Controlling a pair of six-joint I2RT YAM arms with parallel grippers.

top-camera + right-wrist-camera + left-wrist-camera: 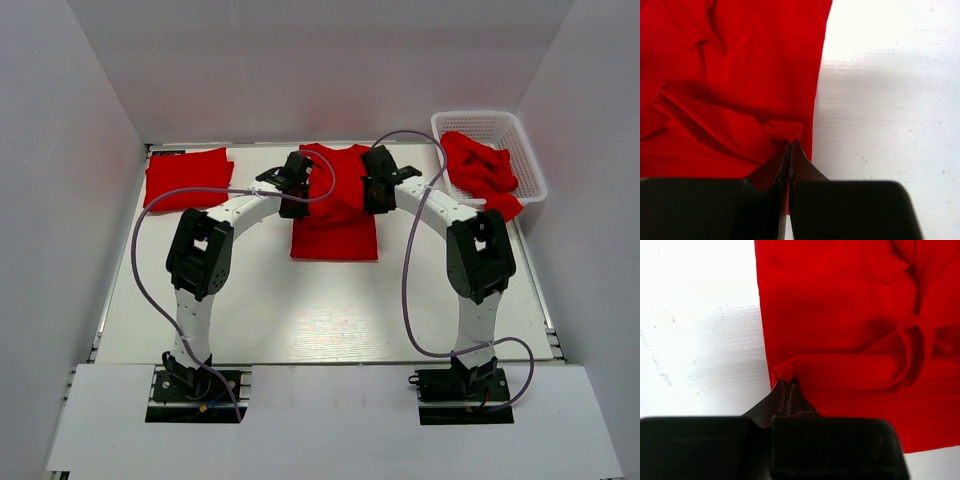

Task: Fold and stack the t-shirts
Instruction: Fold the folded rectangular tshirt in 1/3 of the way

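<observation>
The left gripper (788, 386) is pinching, jaws closed, the left edge of the middle shirt (335, 238), whose cloth is spreading to its right. The right gripper (790, 146) is likewise clamping the opposite edge, cloth to its left. A folded shirt (187, 178) is lying well left of the left gripper, and more shirts (480, 165) are filling the basket (475, 115) right of the right gripper.
</observation>
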